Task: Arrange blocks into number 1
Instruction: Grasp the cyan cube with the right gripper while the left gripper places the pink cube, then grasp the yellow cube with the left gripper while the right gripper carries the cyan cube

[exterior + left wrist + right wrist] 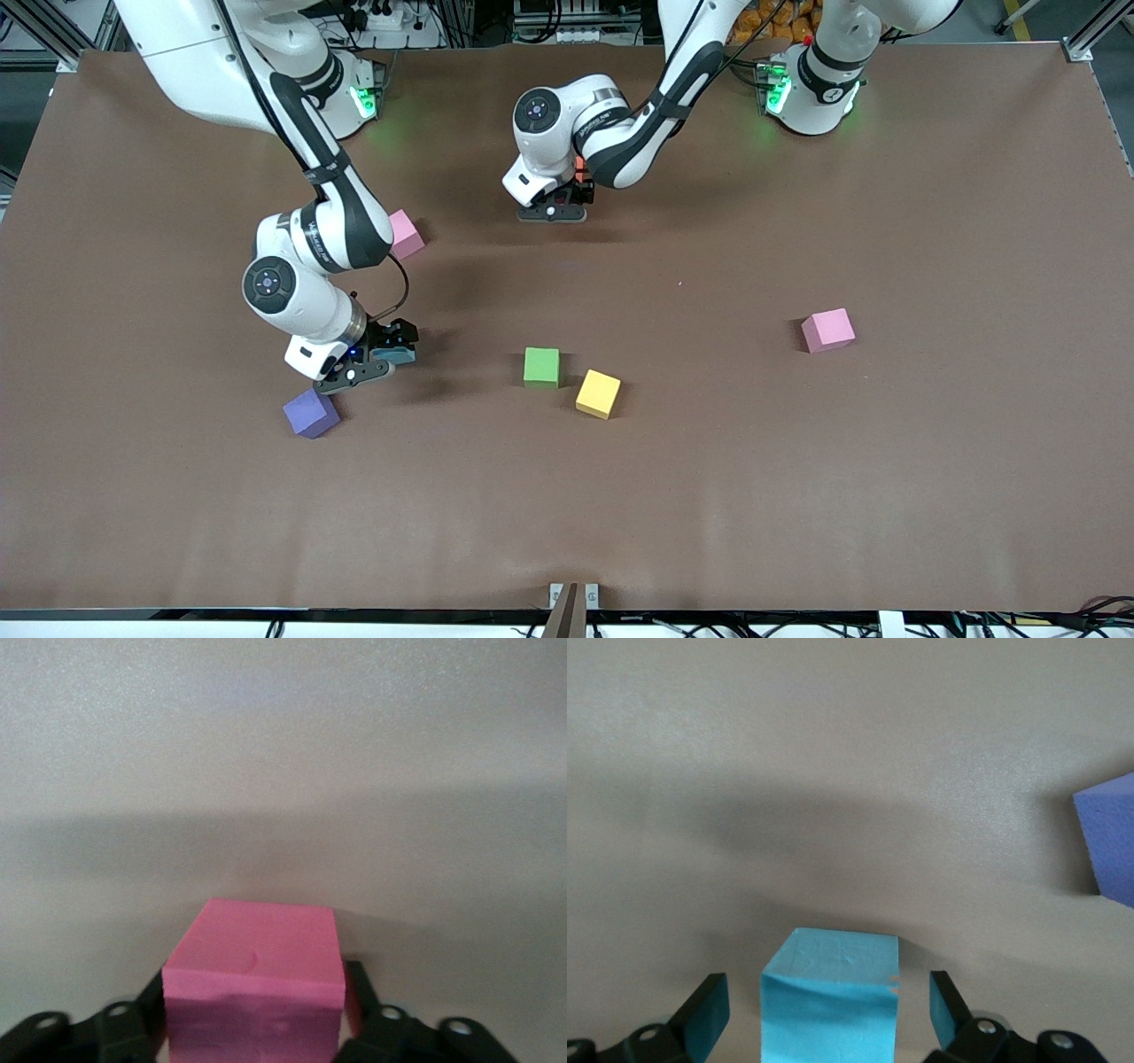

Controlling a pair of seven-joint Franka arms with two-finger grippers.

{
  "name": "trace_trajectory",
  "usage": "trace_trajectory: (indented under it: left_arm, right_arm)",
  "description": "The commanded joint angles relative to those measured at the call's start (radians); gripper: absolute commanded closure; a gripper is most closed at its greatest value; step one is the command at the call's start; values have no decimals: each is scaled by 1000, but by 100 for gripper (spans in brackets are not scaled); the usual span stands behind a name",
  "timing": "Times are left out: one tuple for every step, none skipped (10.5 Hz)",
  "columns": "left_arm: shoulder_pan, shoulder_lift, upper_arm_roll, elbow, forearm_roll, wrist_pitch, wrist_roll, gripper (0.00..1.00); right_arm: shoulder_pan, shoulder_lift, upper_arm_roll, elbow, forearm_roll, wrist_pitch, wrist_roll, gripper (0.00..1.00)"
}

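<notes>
Look at the left gripper (556,211), low over the middle of the table (797,496), up toward the robots: opening around a reddish block (252,983), with a finger on each side. Hard to tell whether red or orange. Look next at the right gripper (390,350), down low toward the right arm's end of the table: let go, fingers (707,1010) spread with a little gap on both sides of the light blue block (828,1001) sitting between them. Find the purple block (311,413) just beside that gripper and nearer the front camera. Find the yellow block (598,393) near the middle, almost touching a green block (541,366). Skip the green one and the two pink blocks (406,233) (828,330); not part of the number. Now the worries. Lifting or sliding the right gripper carelessly could bump the purple block and push it away, being so close. Lifting up crooked could catch the soft blue block on a finger and tip or drag it. Squeezing the reddish block too hard could squash the foam, and letting go too high could make it bounce and roll. Grabbing yellow could nudge green, being such close neighbours. Plenty of bare table toward the front camera and toward the left arm's end, so lots of room for building the number there. No block close to a table edge, so little fear of falling off.
</notes>
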Motion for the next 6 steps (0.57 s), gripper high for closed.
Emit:
trace_trajectory:
  left_arm:
    - [1, -22, 0, 0, -8, -11, -14, 0]
    - [10, -42, 1, 5, -10, -20, -45, 0]
    - [24, -68, 10, 11, -10, -39, -86, 0]
    - [63, -91, 14, 20, -10, -57, -121, 0]
    - [121, -120, 14, 26, -7, -83, -135, 0]
    - [166, -140, 14, 39, -8, -103, -155, 0]
  right_arm:
    - [18, 25, -13, 4, 17, 17, 3, 0]
    - [20, 33, -13, 3, 17, 24, 3, 0]
    - [20, 39, -13, 1, 17, 27, 6, 0]
    - [20, 39, -13, -11, 17, 27, 16, 5]
    - [20, 36, -19, -16, 19, 22, 19, 18]
    - [21, 33, -27, -17, 19, 16, 19, 32]
